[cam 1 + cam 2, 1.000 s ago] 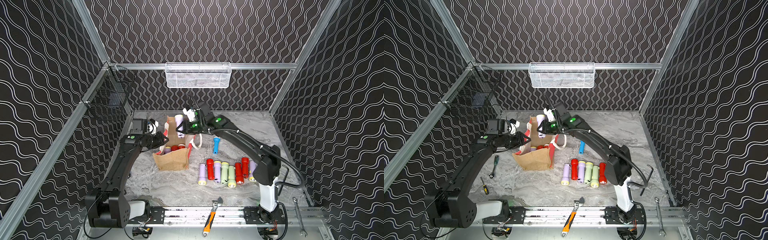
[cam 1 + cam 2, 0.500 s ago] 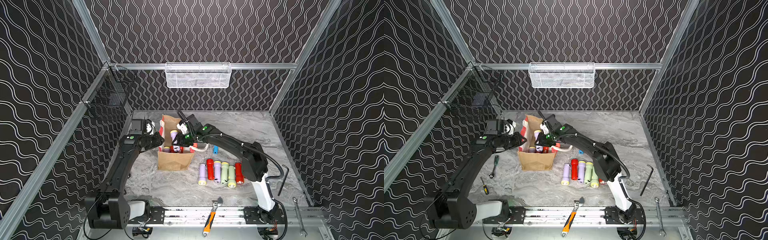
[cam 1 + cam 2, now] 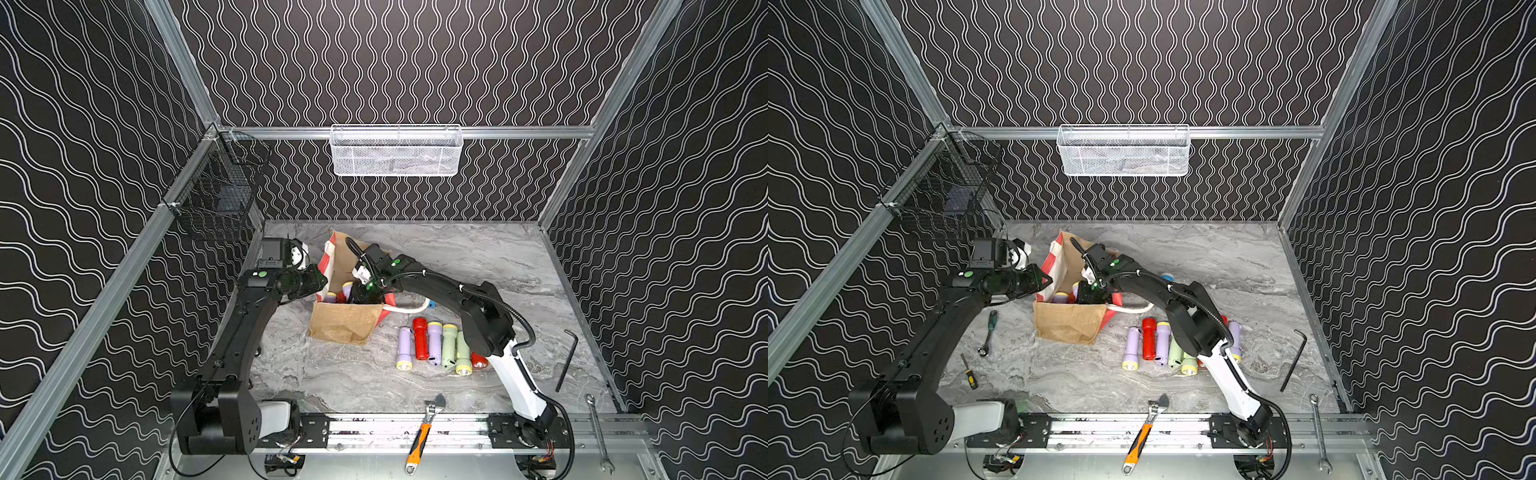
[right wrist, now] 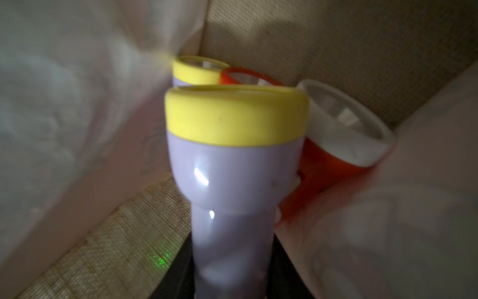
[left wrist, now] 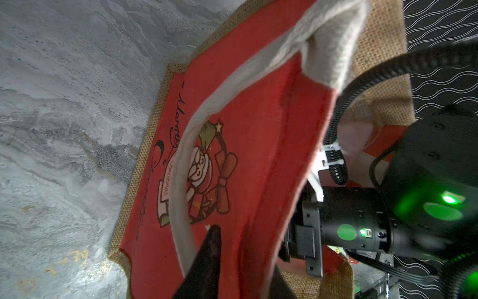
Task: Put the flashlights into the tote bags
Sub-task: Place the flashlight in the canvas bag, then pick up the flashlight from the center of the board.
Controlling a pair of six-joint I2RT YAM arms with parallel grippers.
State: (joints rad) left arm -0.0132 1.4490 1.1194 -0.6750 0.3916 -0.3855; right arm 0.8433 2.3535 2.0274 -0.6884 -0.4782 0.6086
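You are at the drop-off step. Your right pincer [image 3: 366,293] is down inside the mouth of the tote bag [image 3: 345,326], pinching a lilac flashlight [image 4: 232,181] by its barrel with the yellow head up. The right wrist view shows a red flashlight [image 4: 323,176] touching it on one side. Another yellow-headed flashlight [image 4: 194,71] lies just beyond, so the bag already has several in it.

Your left pincer [image 3: 321,283] sits at 9 o'clock of the bag mouth. It is closed on the bag's red wall near the rim, and the left wrist view shows that wall passing between its fingers. This looks like what props the mouth open.

The next move, as I judge it:

- **Release:** Spread the right pincer so the lilac flashlight settles among the others.
- **Withdraw:** Lift straight up, clear of the rim and of the white rope handle [image 3: 409,309] at 3 o'clock.
- **Left grip:** Hold it firm, because the soft bag may tip or fold.
- **Next targets:** Go for the row of flashlights [image 3: 434,343] on the desk [image 3: 478,257] at 4 o'clock of the bag. A blue flashlight [image 3: 1167,276] lies at about 3 o'clock, partly hidden by your arm.
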